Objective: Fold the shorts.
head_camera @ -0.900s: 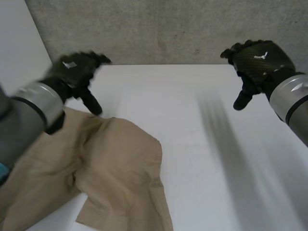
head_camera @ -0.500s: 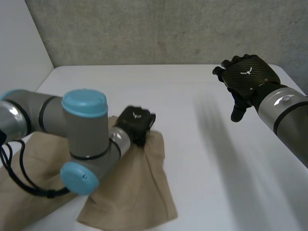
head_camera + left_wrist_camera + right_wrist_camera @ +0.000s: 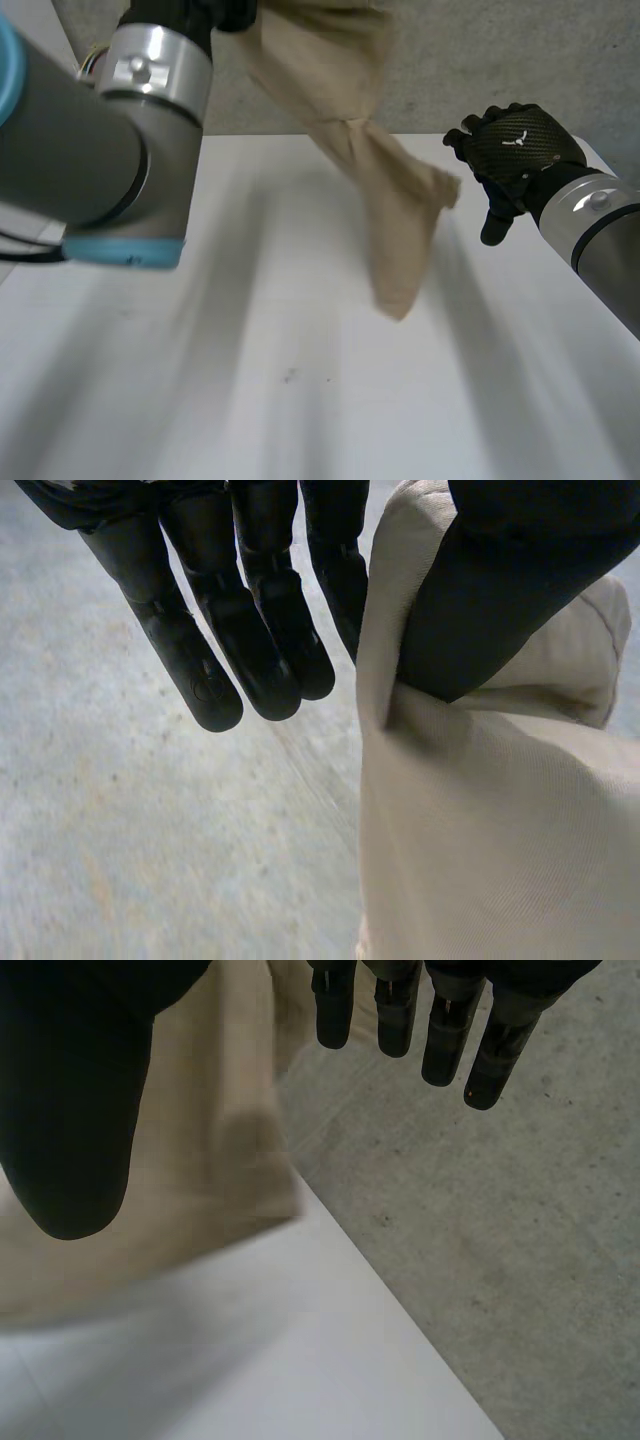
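Note:
The tan shorts (image 3: 390,200) hang in the air above the table's far middle, bunched and twisted, with the lower end swinging toward my right hand. My left hand (image 3: 233,10) is raised high and holds their upper end. In the left wrist view its thumb (image 3: 500,590) pinches a fold of the shorts (image 3: 500,830), and the other fingers (image 3: 250,610) stay straight beside the cloth. My right hand (image 3: 515,150) hovers open over the far right of the table, just right of the hanging cloth. Beyond its thumb (image 3: 70,1110) the right wrist view shows the shorts (image 3: 220,1130).
The white table (image 3: 300,400) lies bare below the cloth. A grey concrete wall (image 3: 480,50) runs behind its far edge. My left arm (image 3: 100,130) stands large over the table's left side. The table's right edge (image 3: 400,1310) borders a grey floor.
My left hand went down onto the shorts on the near left of the table, took hold and swung them high up toward the far middle. The right hand has barely moved.

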Robot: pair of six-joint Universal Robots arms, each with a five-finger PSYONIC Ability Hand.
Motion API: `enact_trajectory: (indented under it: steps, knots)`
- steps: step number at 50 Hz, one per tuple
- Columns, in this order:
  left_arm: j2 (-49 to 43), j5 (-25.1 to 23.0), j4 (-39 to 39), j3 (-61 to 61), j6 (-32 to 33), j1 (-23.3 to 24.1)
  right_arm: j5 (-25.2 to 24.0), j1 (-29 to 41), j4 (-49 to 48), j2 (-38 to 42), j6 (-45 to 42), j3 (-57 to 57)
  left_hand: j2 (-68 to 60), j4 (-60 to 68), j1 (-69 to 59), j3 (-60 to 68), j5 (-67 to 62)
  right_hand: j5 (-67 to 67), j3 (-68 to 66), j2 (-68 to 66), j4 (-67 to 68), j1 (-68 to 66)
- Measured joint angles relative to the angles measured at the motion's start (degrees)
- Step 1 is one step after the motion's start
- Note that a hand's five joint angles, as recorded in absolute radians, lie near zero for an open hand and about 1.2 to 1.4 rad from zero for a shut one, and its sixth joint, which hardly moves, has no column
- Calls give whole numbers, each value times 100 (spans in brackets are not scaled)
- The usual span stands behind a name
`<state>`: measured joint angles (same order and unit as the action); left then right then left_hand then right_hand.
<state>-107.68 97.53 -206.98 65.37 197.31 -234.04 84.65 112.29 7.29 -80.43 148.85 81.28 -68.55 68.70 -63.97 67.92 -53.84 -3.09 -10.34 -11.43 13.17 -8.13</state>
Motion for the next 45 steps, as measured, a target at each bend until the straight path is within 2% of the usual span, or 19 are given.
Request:
enact_trajectory:
  steps: [10, 14, 16, 17, 18, 19, 20, 21, 22, 23, 24, 25, 29, 35, 40, 41, 42, 43, 45]
  knots:
    - [1122, 224, 336, 3035, -871, 311, -1, 37, 1, -7, 2, -12, -6, 1, 0, 10, 0, 0, 0, 0, 0, 0]
    - [1229, 262, 568, 4180, -1141, 881, -5, 65, 4, 7, 6, -12, 206, -200, 33, -158, 27, 0, 0, 0, 0, 0]
    - [1231, 273, 614, 4286, -1157, 966, -8, 68, 5, 9, 8, -11, 206, -200, 33, -158, 27, 0, 0, 0, 0, 0]
    - [1230, 330, 815, 4595, -1192, 1257, -14, 72, 6, 13, 15, -10, 1100, -1102, 715, -1016, 554, 0, 0, 0, 0, 0]
    - [1232, 356, 885, 4646, -1193, 1317, -20, 75, 8, 17, 28, -9, 1117, -1124, 733, -1035, 573, 0, 0, 0, 0, 0]
    - [1246, 403, 1007, 4685, -1189, 1373, -23, 75, 11, 17, 36, -9, 2140, -2040, 1753, -1939, 1488, 0, 0, 0, 0, 0]
    - [1266, 448, 1122, 4697, -1183, 1405, -24, 75, 14, 17, 39, -10, 2496, -2392, 2119, -2401, 1841, 0, 0, 0, 0, 0]
    - [1285, 481, 1206, 4697, -1179, 1420, -25, 75, 17, 16, 42, -11, 3439, -3466, 3180, -3333, 2918, 0, 0, 0, 0, 0]
    - [1359, 567, 1448, 4665, -1167, 1442, -25, 75, 33, 15, 44, -13, 3439, -3466, 3180, -3333, 2918, 0, 0, 0, 0, 0]
    - [1410, 608, 1573, 4633, -1161, 1441, -26, 75, 45, 15, 42, -13, 4714, -4714, 4475, -4569, 4221, 0, 0, 0, 0, 0]
    - [1452, 635, 1663, 4604, -1158, 1435, -26, 75, 58, 14, 41, -13, 4714, -4714, 4475, -4569, 4221, 0, 0, 0, 0, 0]
    - [1573, 693, 1873, 4514, -1149, 1398, -26, 76, 95, 13, 36, -11, 5239, -5289, 4834, -5155, 4839, 0, 0, 0, 0, 0]
    - [1921, 749, 2208, 4253, -1130, 1136, -28, 76, 302, 13, 20, -1, 5239, -5289, 4834, -5155, 4839, 0, 0, 0, 0, 0]
    - [2310, 428, 2336, 3935, -1107, 436, -57, 81, 810, 14, 3, 59, 5382, -5411, 4853, -5298, 4984, 0, 0, 0, 0, 0]
    - [2360, -746, 2286, 3761, -1093, -463, -176, 84, 1031, 21, -19, 313, 5382, -5411, 4853, -5298, 4985, 0, 0, 0, 0, 0]
    - [2360, -746, 2286, 3761, -1093, -463, -176, 84, 1031, 21, -19, 313, 5382, -5411, 4853, -5298, 4985, 0, 0, 0, 0, 0]
    - [2274, -1214, 2263, 3731, -1089, -753, -233, 82, 995, 24, -23, 411, 5382, -5411, 4853, -5298, 4984, 0, 0, 0, 0, 0]
    - [2274, -1214, 2263, 3731, -1089, -753, -233, 82, 995, 24, -23, 411, 5382, -5411, 4853, -5298, 4984, 0, 0, 0, 0, 0]
    - [2026, -1839, 2228, 3689, -1080, -1117, -355, 77, 780, 58, -25, 667, 5382, -5411, 4853, -5298, 4984, 0, 0, 0, 0, 0]
